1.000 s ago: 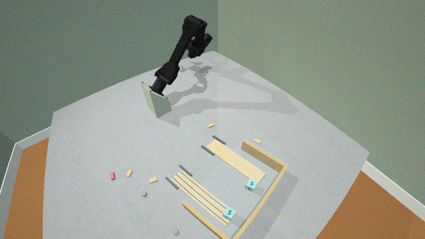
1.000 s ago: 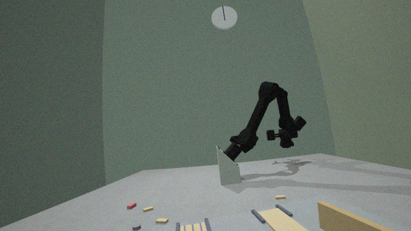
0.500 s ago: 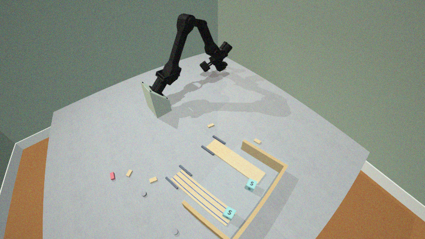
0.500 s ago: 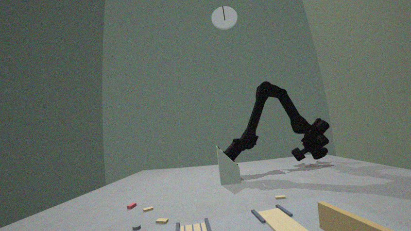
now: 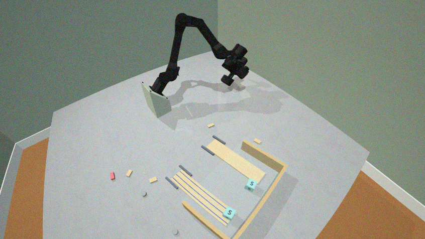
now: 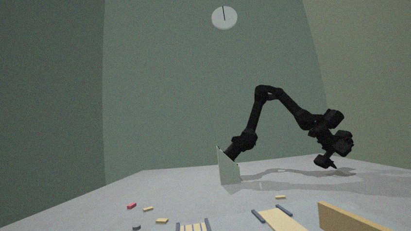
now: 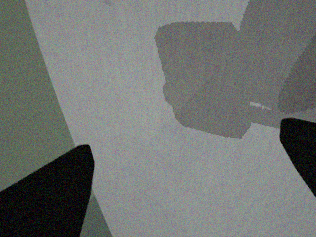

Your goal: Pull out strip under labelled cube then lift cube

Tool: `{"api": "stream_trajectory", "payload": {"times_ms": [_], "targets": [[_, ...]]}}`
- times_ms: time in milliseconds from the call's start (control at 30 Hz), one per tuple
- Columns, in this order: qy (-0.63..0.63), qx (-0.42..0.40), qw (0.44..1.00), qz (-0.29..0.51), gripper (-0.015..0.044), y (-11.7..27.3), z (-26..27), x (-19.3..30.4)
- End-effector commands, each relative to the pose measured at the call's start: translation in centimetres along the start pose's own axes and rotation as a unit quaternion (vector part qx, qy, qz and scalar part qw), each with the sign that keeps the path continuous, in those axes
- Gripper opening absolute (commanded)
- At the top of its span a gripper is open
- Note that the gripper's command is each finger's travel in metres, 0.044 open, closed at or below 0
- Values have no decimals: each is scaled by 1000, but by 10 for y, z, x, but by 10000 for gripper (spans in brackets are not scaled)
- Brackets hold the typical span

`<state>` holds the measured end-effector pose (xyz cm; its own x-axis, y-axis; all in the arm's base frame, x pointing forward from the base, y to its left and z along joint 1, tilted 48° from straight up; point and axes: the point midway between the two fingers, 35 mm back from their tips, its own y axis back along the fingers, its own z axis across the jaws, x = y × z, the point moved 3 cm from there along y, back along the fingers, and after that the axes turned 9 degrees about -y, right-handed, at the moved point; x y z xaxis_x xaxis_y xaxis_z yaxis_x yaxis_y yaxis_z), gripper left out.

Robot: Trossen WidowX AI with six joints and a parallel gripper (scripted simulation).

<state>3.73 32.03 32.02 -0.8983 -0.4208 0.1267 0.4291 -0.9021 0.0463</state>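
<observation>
Two teal cubes marked S are in the top view. One cube rests near the far end of a row of narrow tan strips with blue lines between them; which strip bears it is hard to tell. The other cube is at the far corner of a wide tan board; whether it rests on the board or beside it is unclear. My gripper is open and empty, pointing down above the table, well behind the strips and cubes.
Tan walls enclose the strips and cubes on three sides. Dark bars flank the near ends of the strips and board. Small tan blocks, a red block and grey discs lie outside.
</observation>
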Motion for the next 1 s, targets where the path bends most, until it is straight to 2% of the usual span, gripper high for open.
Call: {"api": "stream_trajectory", "payload": {"times_ms": [0,200,500,733,967], "targets": [[12,11,996,-85,400,27,-18,-49],[45,39,978,-201,400,84,-48,-115],[85,108,923,-359,400,208,-110,-179],[96,168,863,-467,400,316,-164,-182],[91,225,794,-558,400,412,-219,-144]]}}
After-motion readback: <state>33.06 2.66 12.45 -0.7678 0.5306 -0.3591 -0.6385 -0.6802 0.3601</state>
